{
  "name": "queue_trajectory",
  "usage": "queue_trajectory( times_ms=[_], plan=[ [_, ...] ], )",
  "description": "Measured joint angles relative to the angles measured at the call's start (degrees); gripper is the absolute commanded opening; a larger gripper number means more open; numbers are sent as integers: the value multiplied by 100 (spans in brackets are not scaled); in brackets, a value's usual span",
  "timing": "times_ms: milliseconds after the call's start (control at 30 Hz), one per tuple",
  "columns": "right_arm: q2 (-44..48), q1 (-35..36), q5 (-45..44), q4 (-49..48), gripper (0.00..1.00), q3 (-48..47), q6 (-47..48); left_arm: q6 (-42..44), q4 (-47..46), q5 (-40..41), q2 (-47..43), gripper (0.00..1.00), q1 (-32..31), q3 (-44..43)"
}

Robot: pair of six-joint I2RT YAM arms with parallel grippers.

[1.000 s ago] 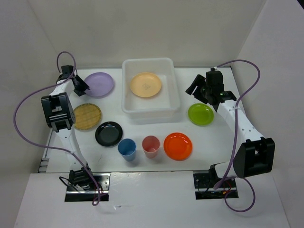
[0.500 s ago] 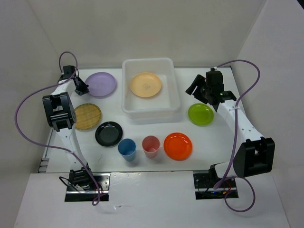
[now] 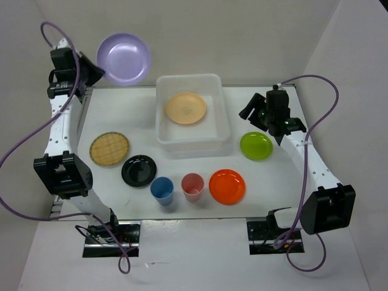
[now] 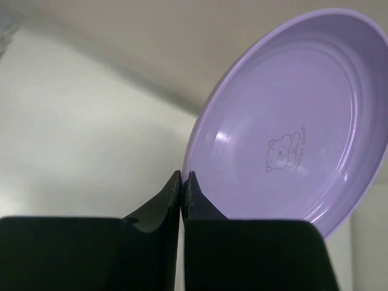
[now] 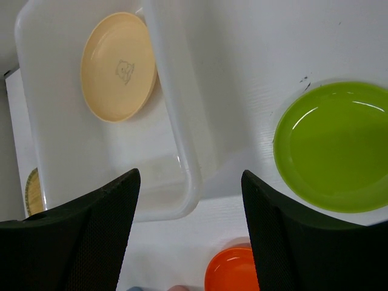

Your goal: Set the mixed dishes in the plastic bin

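1. Carrying the lilac plate (image 3: 124,58) to the bin (image 3: 160,115) is judged to be the step in hand. The plate is pinched by its rim in the left gripper (image 3: 99,71), whose jaws are closed on it, and it is held tilted, high above the far left corner of the table (image 3: 273,182).
2. The bin is set at the middle of the far edge, and a peach plate (image 3: 186,108) is seen lying flat inside it.
3. The right gripper (image 3: 253,113) is held with its jaws spread and nothing between them. It is placed above the table between the bin's right wall and the green plate (image 3: 256,145) near the right edge.
4. Outside the bin are found the woven plate (image 3: 110,148) and the black plate (image 3: 139,170) toward the left edge. The blue cup (image 3: 162,189), pink cup (image 3: 193,185) and orange plate (image 3: 227,185) are found along the near edge.
5. For the next move, the lilac plate would need to be swung right over the bin's opening and lowered close to the peach plate. Only then should it be released, so that the bin's rim is not struck.
6. A small bear drawing (image 4: 280,154) with a line of tiny lettering beside it is printed inside the lilac plate; the lettering cannot be read. A similar bear mark is seen on the peach plate, and no brand is made out elsewhere.
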State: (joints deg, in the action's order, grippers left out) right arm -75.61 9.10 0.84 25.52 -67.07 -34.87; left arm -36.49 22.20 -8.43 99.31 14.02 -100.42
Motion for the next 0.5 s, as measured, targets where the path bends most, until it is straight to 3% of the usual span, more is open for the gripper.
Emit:
queue_trajectory(
  times_ms=[200, 333, 500],
  plan=[
    [107, 0, 2, -9, 73, 26, -42, 68, -74, -271, 262, 0, -1563, -1191],
    [219, 0, 0, -17, 73, 157, -63, 111, 214, -345, 1311, 0, -2483, -1725],
    [234, -17, -2, -15, 73, 199, -66, 181, 870, -70, 2826, 0, -2870, -2441]
  ],
)
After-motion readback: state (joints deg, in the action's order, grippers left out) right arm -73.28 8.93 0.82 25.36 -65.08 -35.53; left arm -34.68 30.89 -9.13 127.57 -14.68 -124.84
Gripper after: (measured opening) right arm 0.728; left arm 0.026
